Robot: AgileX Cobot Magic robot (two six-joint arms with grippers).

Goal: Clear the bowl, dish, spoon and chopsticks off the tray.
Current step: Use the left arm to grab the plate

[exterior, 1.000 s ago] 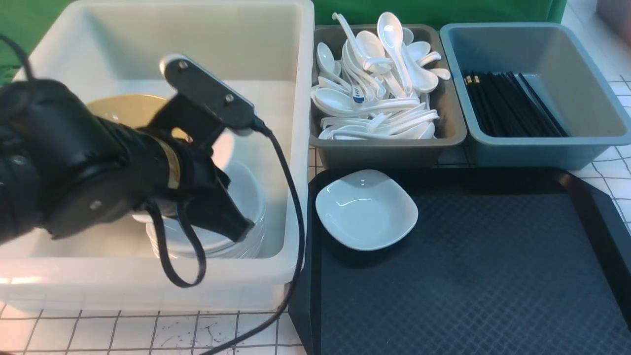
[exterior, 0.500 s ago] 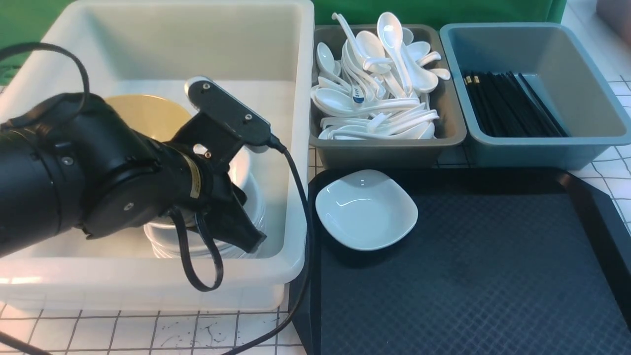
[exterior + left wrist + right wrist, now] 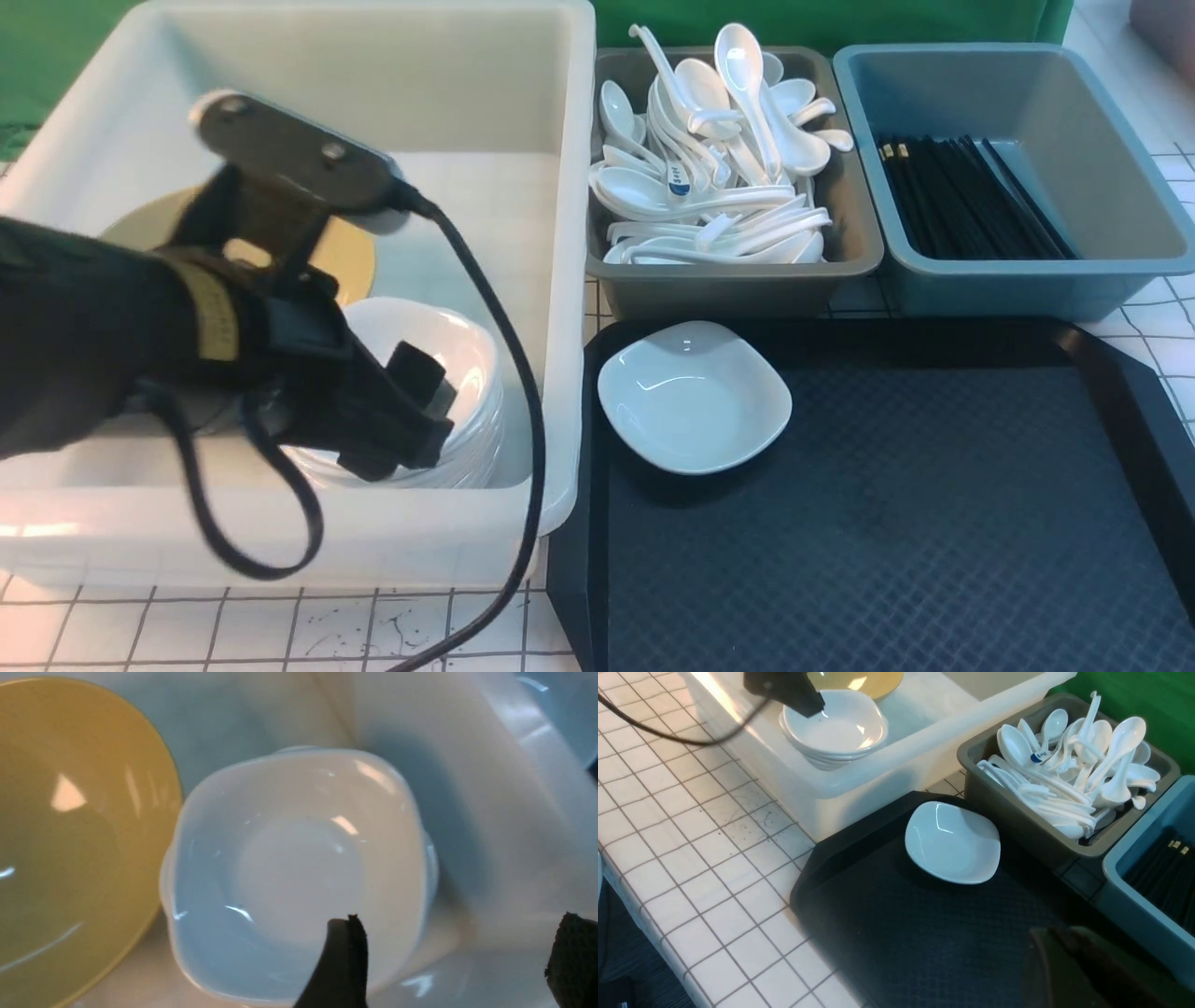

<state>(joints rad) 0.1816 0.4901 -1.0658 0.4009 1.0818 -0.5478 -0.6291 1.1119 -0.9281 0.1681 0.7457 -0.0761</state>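
One white squarish dish sits in the far left corner of the black tray. The yellow bowl rests inside the white tub. Beside it is a stack of white dishes. My left gripper hovers open just over the near rim of that stack, with nothing between its fingers. My right gripper is shut and empty above the tray, out of the front view. White spoons and black chopsticks lie in the bins.
The grey bin with the spoons and the blue bin with the chopsticks stand behind the tray. The tub's tall wall is close to my left gripper. A cable hangs over the tub's near edge. White tiled counter lies in front.
My left gripper has opened and let go of a white dish, which now lies on top of the stack. The left arm has lifted and drawn back to the left.
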